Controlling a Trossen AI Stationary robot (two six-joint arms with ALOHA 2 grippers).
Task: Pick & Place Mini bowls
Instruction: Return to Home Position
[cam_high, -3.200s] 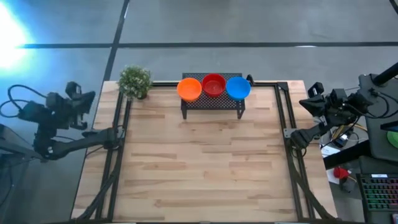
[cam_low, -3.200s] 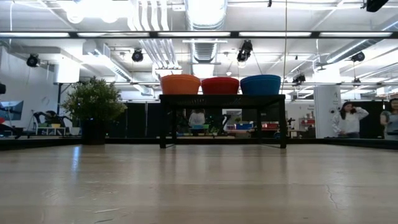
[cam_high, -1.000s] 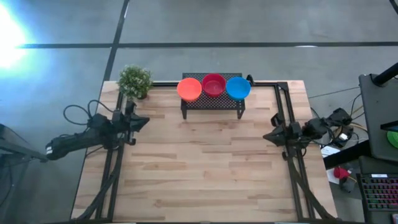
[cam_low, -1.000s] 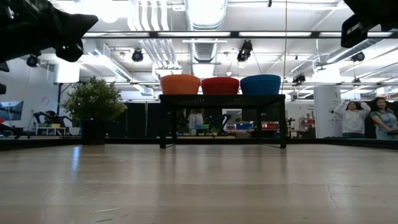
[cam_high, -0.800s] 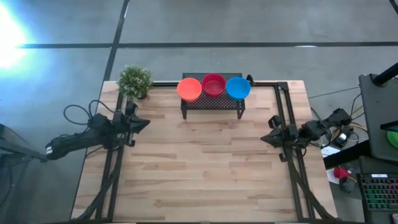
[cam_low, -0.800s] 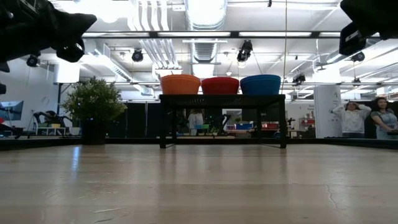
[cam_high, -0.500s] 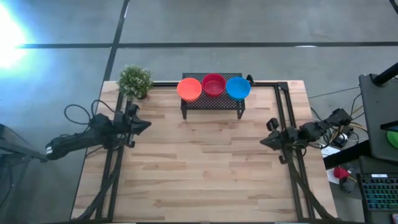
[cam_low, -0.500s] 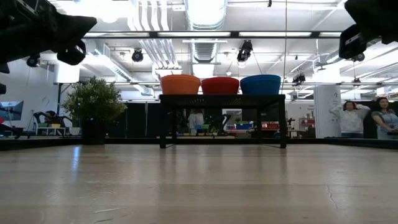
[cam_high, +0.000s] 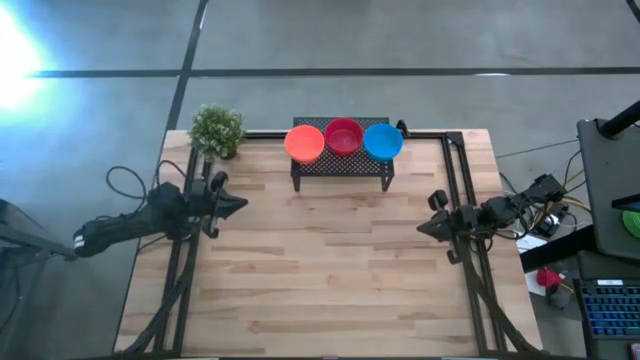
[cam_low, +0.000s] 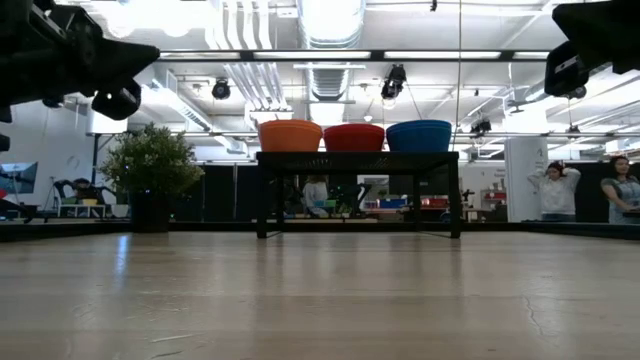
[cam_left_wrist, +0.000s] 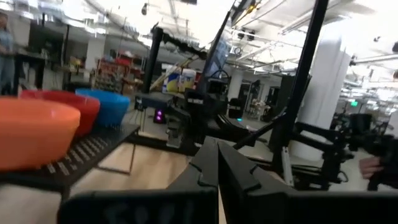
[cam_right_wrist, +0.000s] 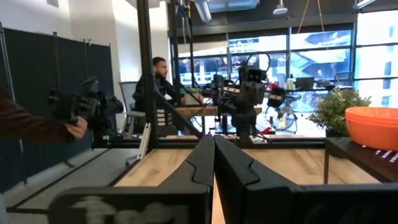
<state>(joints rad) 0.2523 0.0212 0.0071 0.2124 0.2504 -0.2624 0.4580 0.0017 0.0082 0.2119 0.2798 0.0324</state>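
- Mini bowls (cam_high: 343, 138): orange bowl (cam_high: 304, 143), red bowl (cam_high: 343, 135) and blue bowl (cam_high: 382, 141), in a row touching rim to rim on the black rack (cam_high: 340, 166) at the table's (cam_high: 320, 280) 12 o'clock edge. Position unchanged over the last few seconds. Whether more bowls are nested underneath cannot be told.
- Left gripper (cam_high: 232, 203): at the table's 9 to 10 o'clock edge, pointing inward. Fingers (cam_left_wrist: 204, 169) pressed together, nothing between them. A few seconds ago this arm was folded up clear of the table; it has since unfolded and crept slightly inward.
- Right gripper (cam_high: 428, 228): at the 3 o'clock edge, pointing inward. Fingers (cam_right_wrist: 202, 160) closed flat against each other, carrying nothing. It too has swung out from a folded pose off the table and come down over the last few seconds.
- Potted plant (cam_high: 217, 130): 11 o'clock corner, untouched.
- Assessment: no bowl lies loose on the table and both tools are empty and well apart from the rack, so the placing looks complete. The only motion is the arms settling into mirrored rest poses.
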